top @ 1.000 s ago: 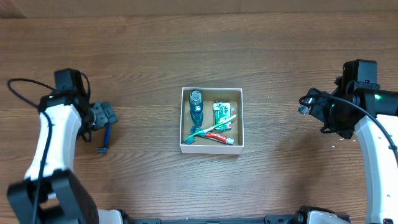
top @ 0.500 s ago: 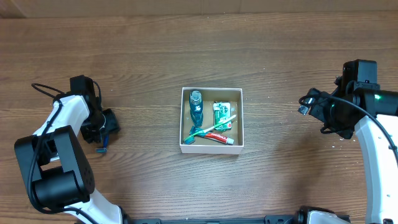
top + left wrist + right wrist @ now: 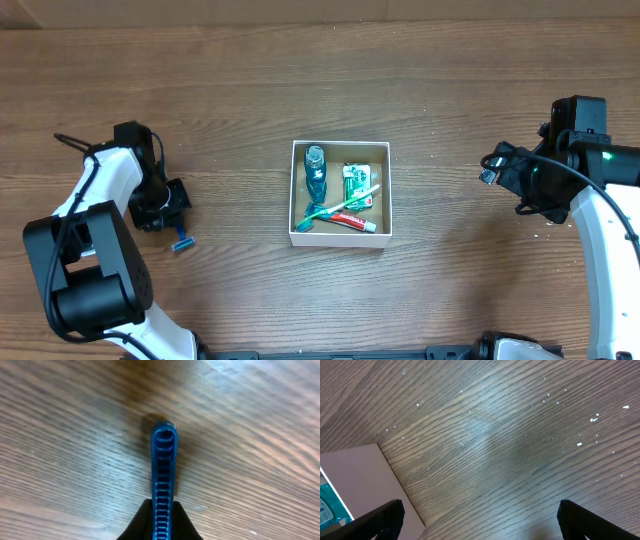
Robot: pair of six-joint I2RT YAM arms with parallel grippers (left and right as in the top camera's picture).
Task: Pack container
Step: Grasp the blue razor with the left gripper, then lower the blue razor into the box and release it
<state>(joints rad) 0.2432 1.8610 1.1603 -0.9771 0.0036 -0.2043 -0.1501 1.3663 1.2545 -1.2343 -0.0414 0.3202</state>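
The container [image 3: 339,238], a small square white-walled box, sits mid-table holding a teal bottle [image 3: 315,170], a green packet [image 3: 355,180], a toothbrush [image 3: 338,209] and a toothpaste tube [image 3: 356,223]. At the left, my left gripper [image 3: 166,204] is shut on the ribbed handle of a blue razor [image 3: 164,465]; the razor's head [image 3: 183,243] pokes out below the gripper on the wood. The black fingers [image 3: 145,522] pinch the handle from both sides. My right gripper [image 3: 481,519] stands wide open over bare wood right of the container [image 3: 355,480], holding nothing.
The wooden table [image 3: 230,110] runs all around the box. The right arm [image 3: 560,160] stands at the right edge, the left arm's base [image 3: 90,280] at the lower left. A black cable [image 3: 75,145] loops off the left wrist.
My left gripper went from wide open to shut on the razor handle. The razor's head has swung a little right and toward the front. The right arm has not moved.
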